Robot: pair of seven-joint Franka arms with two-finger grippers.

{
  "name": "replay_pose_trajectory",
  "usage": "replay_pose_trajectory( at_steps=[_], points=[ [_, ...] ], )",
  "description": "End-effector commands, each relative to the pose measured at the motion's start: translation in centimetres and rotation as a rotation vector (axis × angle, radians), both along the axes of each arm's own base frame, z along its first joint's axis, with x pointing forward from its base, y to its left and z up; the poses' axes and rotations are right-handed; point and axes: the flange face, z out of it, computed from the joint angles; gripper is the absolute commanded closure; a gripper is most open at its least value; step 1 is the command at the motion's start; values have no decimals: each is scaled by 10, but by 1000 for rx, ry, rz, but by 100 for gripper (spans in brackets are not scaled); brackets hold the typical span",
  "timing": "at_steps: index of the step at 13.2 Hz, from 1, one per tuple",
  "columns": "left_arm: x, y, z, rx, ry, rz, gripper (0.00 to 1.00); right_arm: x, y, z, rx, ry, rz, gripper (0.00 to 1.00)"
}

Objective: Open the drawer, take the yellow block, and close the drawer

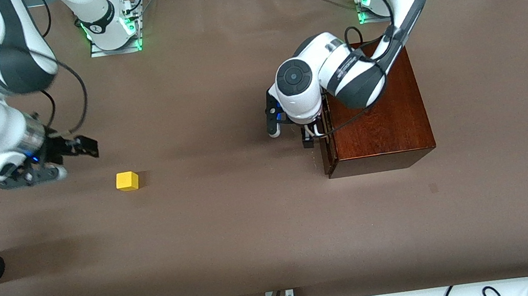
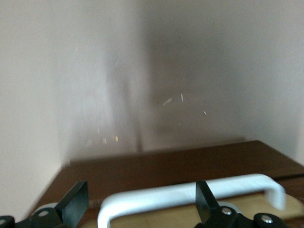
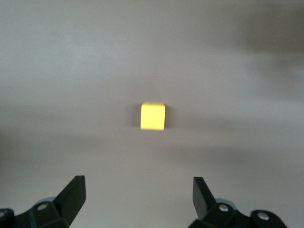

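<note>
On table [image 1: 235, 234], yellow block [image 1: 127, 181], faces square to table edges.

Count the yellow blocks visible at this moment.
1. The yellow block sits on the bare table toward the right arm's end, apart from the open right gripper. The wooden box could hide others; its drawer's inside is mostly unseen.

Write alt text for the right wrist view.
A small yellow block sits alone on the brown table, ahead of the right gripper. The gripper's two black fingers stand wide open in the foreground, holding nothing.
</note>
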Motion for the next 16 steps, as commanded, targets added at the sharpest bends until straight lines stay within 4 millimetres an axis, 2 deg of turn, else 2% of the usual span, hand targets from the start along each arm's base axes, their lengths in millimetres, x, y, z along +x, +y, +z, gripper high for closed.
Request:
replay_pose_trajectory(
  at_steps=[1, 3, 7, 9, 10, 12, 13, 14, 16],
  points=[
    [-13, 13, 81, 46, -60, 317, 0, -26, -5, 36, -3, 21, 26, 0],
    [-13, 25, 129, 88, -108, 497, 0, -23, 0, 60, -9, 0, 36, 0],
    [11, 77, 195, 108, -170, 812, 0, -16, -4, 71, -29, -20, 40, 0],
    [34, 134, 234, 82, -201, 932, 0, -17, -8, 75, -30, -11, 31, 0],
    [47, 168, 247, 67, -212, 990, 0, -17, -8, 85, -30, -14, 31, 0],
    [47, 214, 281, -19, -239, 1114, 0, -19, -11, 105, -28, -20, 24, 0],
    [45, 245, 287, -68, -236, 1200, 0, -16, -21, 115, -25, -39, 9, 0],
    [36, 276, 290, -124, -252, 1278, 0, -15, -28, 116, -27, -40, -1, 0],
    [6, 324, 283, -149, -302, 1366, 0, -17, -27, 113, -30, -10, -14, 0]
  ],
)
